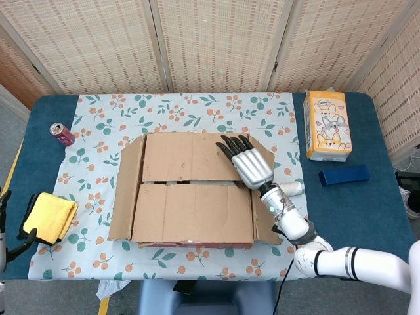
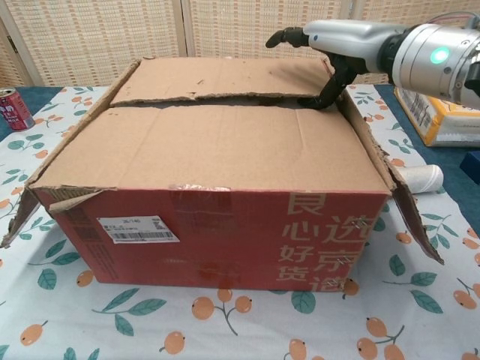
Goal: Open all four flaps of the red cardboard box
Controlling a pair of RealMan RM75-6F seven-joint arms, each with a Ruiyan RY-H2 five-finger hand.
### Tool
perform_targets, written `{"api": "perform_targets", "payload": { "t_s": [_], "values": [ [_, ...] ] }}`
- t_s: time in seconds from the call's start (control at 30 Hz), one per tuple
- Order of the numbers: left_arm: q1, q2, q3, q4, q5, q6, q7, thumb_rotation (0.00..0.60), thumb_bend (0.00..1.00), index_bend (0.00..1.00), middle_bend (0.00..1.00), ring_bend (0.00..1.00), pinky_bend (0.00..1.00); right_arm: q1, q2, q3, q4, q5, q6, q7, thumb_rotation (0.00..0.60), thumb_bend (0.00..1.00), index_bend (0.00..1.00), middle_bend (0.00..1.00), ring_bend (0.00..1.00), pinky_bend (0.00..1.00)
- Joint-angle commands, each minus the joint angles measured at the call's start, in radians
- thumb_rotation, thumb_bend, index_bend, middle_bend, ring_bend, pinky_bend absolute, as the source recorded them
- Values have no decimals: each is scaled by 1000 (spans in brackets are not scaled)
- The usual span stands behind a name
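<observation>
The red cardboard box (image 2: 225, 232) stands mid-table with its two long top flaps down. The far flap (image 1: 187, 156) is raised a little along the centre seam, while the near flap (image 1: 193, 213) lies flat. Both short side flaps, the left one (image 1: 128, 187) and the right one (image 1: 266, 223), hang outward. My right hand (image 1: 248, 164) sits over the right end of the far flap. Its thumb (image 2: 321, 97) hooks into the seam under that flap's edge, and its fingers (image 2: 289, 36) stretch above the flap without touching it. Only the tips of my left hand (image 1: 25, 240) show at the left edge, apart and holding nothing.
A red can (image 1: 63, 134) stands at the far left, and a yellow cloth (image 1: 49, 216) lies by my left hand. Right of the box are a cartoon tissue box (image 1: 328, 125), a blue block (image 1: 344, 175) and a white roll (image 2: 418, 178).
</observation>
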State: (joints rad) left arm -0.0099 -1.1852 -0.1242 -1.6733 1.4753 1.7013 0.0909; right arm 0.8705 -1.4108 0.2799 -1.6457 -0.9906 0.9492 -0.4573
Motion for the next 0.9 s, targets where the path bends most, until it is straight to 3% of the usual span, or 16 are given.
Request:
{"api": "perform_targets", "payload": {
  "t_s": [0.03, 0.43, 0.9],
  "values": [
    [3, -1, -4, 16, -10, -3, -20, 600, 316, 0, 20, 13, 28, 4, 8, 18, 2, -14, 5, 38, 600, 379, 0, 0, 0, 0],
    [-13, 11, -19, 67, -46, -63, -105, 600, 318, 0, 20, 1, 11, 45, 66, 94, 53, -11, -34, 153, 600, 379, 0, 0, 0, 0],
    [-40, 62, -37, 109, -99, -172, -279, 600, 320, 0, 16, 0, 11, 154, 42, 178, 281, 30, -147, 310, 600, 379, 0, 0, 0, 0]
  ]
}}
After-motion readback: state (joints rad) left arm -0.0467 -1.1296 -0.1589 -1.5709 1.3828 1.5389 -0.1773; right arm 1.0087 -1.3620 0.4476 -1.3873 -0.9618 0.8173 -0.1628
